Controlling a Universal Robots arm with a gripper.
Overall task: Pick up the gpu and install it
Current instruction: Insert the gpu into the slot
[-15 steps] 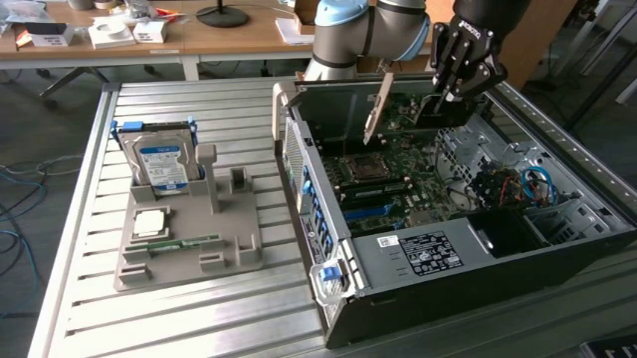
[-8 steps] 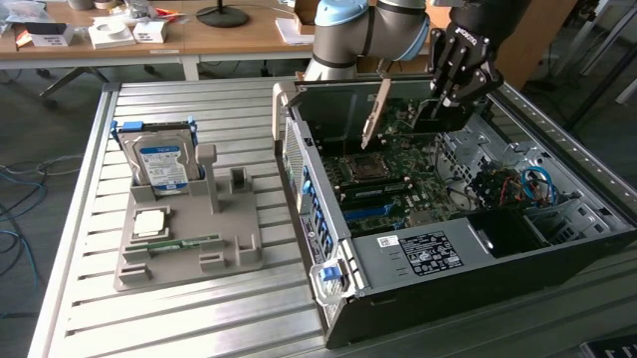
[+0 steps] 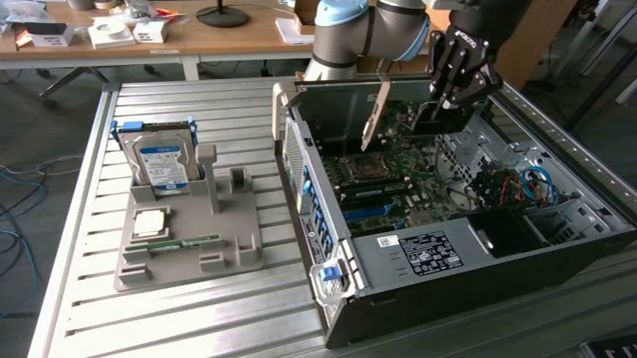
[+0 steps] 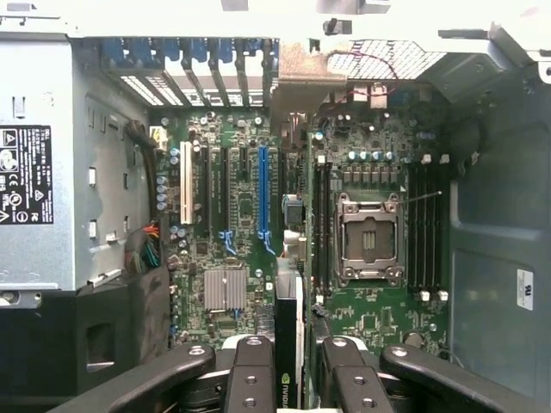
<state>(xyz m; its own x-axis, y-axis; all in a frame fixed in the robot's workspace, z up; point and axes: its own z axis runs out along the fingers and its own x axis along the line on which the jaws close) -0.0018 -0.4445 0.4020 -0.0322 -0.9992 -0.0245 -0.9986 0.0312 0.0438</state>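
The gpu (image 3: 433,123) is being held on its edge at the open top of the computer case (image 3: 497,287), well above the motherboard (image 3: 398,179). It is being gripped from above by the gripper (image 3: 450,103), whose jaws are clamped on the card from both sides.

In the wrist view the gpu (image 4: 288,335) is being seen edge-on as a narrow dark strip between the gripper's (image 4: 293,379) black fingers (image 4: 250,379), running away toward the case's rear wall. Its metal bracket (image 4: 297,82) is being presented close to the row of slot openings there. The card is lined up between the blue expansion slot (image 4: 263,194) and the CPU socket (image 4: 368,237). Its lower edge is not touching a slot.

Further out, the labelled power supply (image 3: 428,250) is being shown at the near end of the case, with blue cables (image 3: 538,183) coiled toward the exterior view's right.

On the slatted metal bench (image 3: 199,321), to the exterior view's left of the case, a grey holder (image 3: 234,250) is being used to carry a hard drive (image 3: 162,164) standing upright, a square silvery chip (image 3: 149,222) and a green memory stick (image 3: 184,244) lying flat.
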